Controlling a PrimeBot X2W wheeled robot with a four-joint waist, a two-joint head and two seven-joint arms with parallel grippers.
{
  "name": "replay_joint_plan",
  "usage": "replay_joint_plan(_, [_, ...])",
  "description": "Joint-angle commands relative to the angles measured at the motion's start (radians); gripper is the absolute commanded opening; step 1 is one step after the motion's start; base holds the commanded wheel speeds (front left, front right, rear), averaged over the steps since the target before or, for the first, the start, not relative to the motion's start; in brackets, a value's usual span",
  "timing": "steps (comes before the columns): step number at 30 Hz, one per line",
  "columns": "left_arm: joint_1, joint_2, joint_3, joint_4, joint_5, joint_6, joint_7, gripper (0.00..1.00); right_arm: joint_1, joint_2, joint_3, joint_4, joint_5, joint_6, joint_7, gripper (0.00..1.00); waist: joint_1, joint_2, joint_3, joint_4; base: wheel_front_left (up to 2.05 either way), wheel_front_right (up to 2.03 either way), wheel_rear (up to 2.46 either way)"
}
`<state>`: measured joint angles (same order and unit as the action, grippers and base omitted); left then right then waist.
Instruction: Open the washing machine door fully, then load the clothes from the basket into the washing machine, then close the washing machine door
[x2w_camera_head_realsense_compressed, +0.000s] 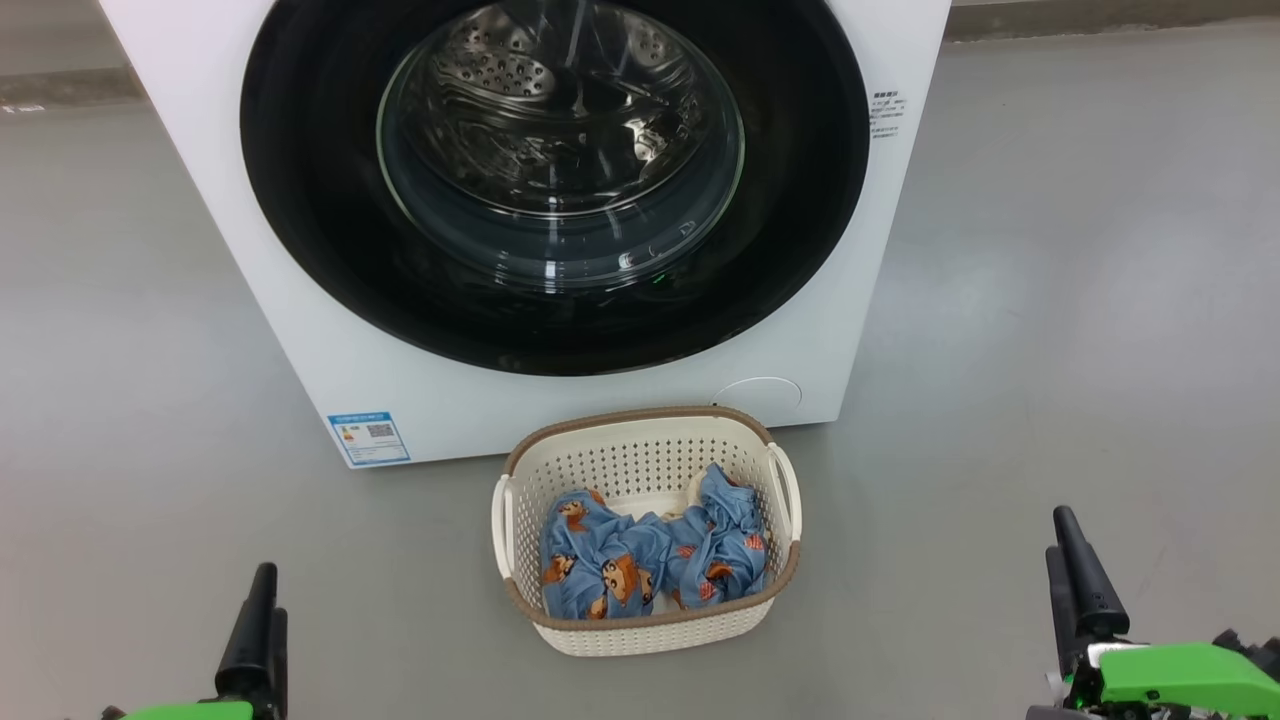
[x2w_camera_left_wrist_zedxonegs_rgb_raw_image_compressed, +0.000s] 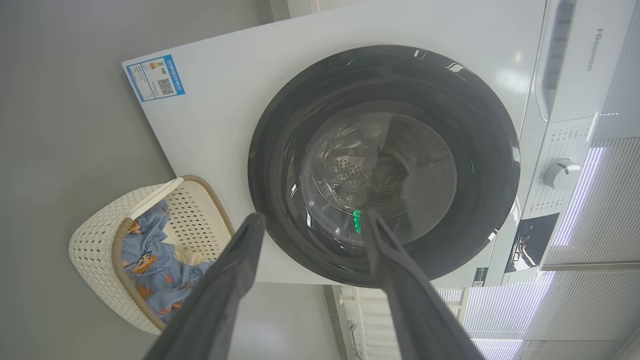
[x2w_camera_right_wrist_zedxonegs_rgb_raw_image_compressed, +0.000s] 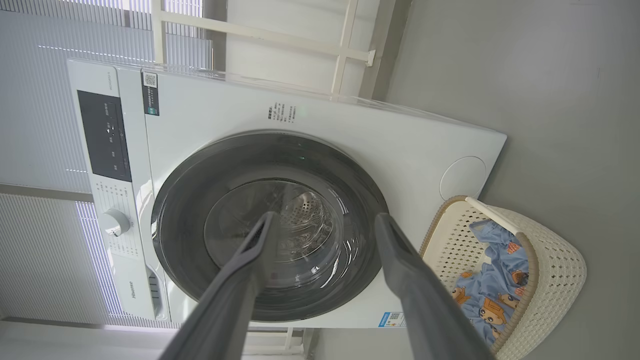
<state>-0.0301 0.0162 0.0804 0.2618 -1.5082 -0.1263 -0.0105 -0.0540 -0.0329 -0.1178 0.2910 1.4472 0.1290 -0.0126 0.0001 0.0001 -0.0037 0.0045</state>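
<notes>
The washing machine (x2w_camera_head_realsense_compressed: 230, 300) stands straight ahead, a white box on the grey floor. Its door (x2w_camera_head_realsense_compressed: 300, 200), with a glossy black rim and a clear glass bowl, lies flat against the front, and the steel drum shows through the glass. The cream perforated basket (x2w_camera_head_realsense_compressed: 640, 415) sits on the floor just in front of the machine and holds the blue bear-print clothes (x2w_camera_head_realsense_compressed: 640, 560). My left gripper (x2w_camera_head_realsense_compressed: 268, 600) is low at the left and my right gripper (x2w_camera_head_realsense_compressed: 1062, 535) low at the right. Both are open, hold nothing and are well short of the basket. The wrist views look past the left fingers (x2w_camera_left_wrist_zedxonegs_rgb_raw_image_compressed: 314, 216) and the right fingers (x2w_camera_right_wrist_zedxonegs_rgb_raw_image_compressed: 326, 218) at the door (x2w_camera_left_wrist_zedxonegs_rgb_raw_image_compressed: 280, 150) (x2w_camera_right_wrist_zedxonegs_rgb_raw_image_compressed: 185, 200).
A blue label sticker (x2w_camera_head_realsense_compressed: 368, 438) is at the machine's lower left corner and a round white cover (x2w_camera_head_realsense_compressed: 760, 392) at its lower right. The control panel with its dial (x2w_camera_left_wrist_zedxonegs_rgb_raw_image_compressed: 562, 174) runs along the machine's top. Bare grey floor lies on both sides of the basket.
</notes>
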Motion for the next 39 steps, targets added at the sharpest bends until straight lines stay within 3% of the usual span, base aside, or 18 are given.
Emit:
replay_joint_plan(1, [-0.044, 0.017, 0.017, -0.036, 0.019, -0.002, -0.01, 1.0, -0.052, -0.01, 0.007, -0.037, -0.024, 0.001, -0.009, 1.0, -0.0001, -0.0001, 0.0, 0.001, 0.0, 0.0, 0.0])
replay_joint_plan(24, [-0.046, 0.022, 0.016, -0.149, 0.314, -0.003, -0.074, 1.0, -0.076, -0.012, 0.04, -0.116, -0.267, 0.001, -0.074, 1.0, -0.0001, -0.0001, -0.002, 0.013, 0.0, 0.0, 0.0])
replay_joint_plan(32, [-0.04, 0.023, -0.008, -0.182, 0.482, -0.001, -0.098, 1.0, -0.086, -0.013, 0.048, -0.13, -0.379, 0.001, -0.097, 1.0, -0.0001, -0.0001, 0.0, 0.015, 0.0, 0.0, 0.0])
replay_joint_plan(39, [-0.039, 0.025, -0.024, -0.2, 0.636, 0.029, -0.122, 1.0, -0.096, -0.013, 0.066, -0.14, -0.507, 0.001, -0.12, 1.0, -0.0001, -0.0001, 0.0, 0.014, 0.0, 0.0, 0.0])
